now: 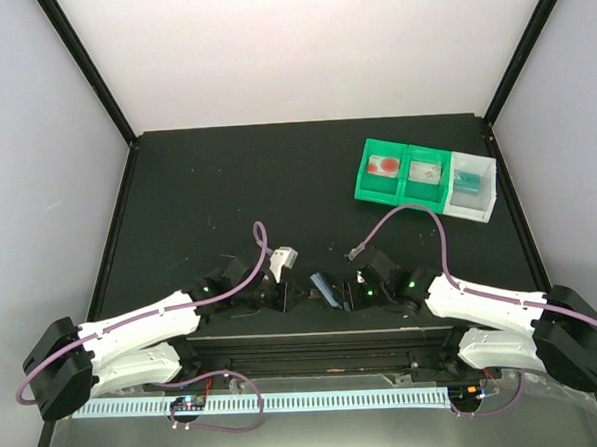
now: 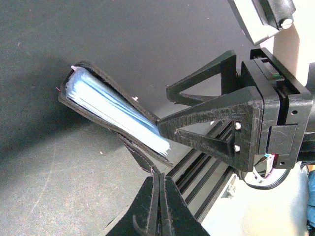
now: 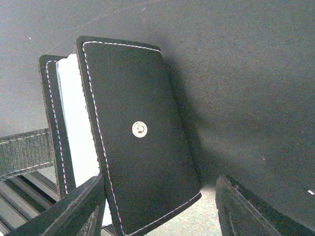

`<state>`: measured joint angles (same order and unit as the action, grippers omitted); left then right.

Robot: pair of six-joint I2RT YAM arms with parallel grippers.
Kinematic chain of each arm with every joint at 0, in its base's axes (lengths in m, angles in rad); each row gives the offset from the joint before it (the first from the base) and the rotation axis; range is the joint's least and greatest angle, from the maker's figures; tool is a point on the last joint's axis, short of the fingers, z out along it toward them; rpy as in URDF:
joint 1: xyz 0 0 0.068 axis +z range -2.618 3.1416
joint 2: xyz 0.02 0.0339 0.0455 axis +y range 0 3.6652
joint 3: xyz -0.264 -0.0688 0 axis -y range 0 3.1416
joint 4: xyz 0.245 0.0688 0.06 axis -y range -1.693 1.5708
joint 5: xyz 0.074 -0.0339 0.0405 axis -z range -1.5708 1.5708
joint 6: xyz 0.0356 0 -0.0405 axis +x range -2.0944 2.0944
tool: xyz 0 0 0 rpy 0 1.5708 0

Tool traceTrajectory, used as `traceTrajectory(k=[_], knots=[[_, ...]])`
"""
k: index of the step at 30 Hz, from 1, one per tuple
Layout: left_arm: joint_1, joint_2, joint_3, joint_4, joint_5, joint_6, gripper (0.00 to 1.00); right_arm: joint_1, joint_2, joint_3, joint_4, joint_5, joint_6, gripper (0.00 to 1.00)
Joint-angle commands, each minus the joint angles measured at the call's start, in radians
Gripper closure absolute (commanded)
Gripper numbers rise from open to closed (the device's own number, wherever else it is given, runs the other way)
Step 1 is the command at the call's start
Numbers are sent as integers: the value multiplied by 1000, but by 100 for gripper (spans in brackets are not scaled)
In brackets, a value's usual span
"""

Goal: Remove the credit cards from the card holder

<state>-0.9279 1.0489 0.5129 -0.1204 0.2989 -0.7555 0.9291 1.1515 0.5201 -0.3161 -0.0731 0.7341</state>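
1. Left gripper (image 2: 157, 191): sits at the bottom centre of the left wrist view, jaws pressed fully together, and pinches the stitched closing strap of the card holder.
2. Card holder (image 2: 106, 81): hangs tilted at the middle left of the same view, above the dark table (image 2: 59, 187) and between the two grippers. Shows in the right wrist view as a black cover with a round metal snap at its centre.
3. Credit cards (image 2: 115, 110): lie inside the holder as a pale blue stack, with the lower end sticking out a little toward the right gripper.
4. Right gripper (image 3: 157, 201): stands open, with one finger on each side of the holder's end. Leaves a clear gap at the lower right finger; contact at the lower left one impossible to tell.
5. Tray (image 1: 405, 147): green and white, three compartments, upper right of the top view, well apart from both grippers.
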Motion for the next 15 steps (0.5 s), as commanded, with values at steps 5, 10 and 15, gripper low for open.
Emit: traceTrajectory(k=[5,10,15], knots=[[4,-22,-18,10,-13,-3,98,3,-41,30,-57,91,-8,42],[4,-27,-32,8,-21,-2,99,3,-56,37,-66,112,-12,47],[4,-29,-34,-12,-48,3,98,3,-56,28,-53,105,-15,52]])
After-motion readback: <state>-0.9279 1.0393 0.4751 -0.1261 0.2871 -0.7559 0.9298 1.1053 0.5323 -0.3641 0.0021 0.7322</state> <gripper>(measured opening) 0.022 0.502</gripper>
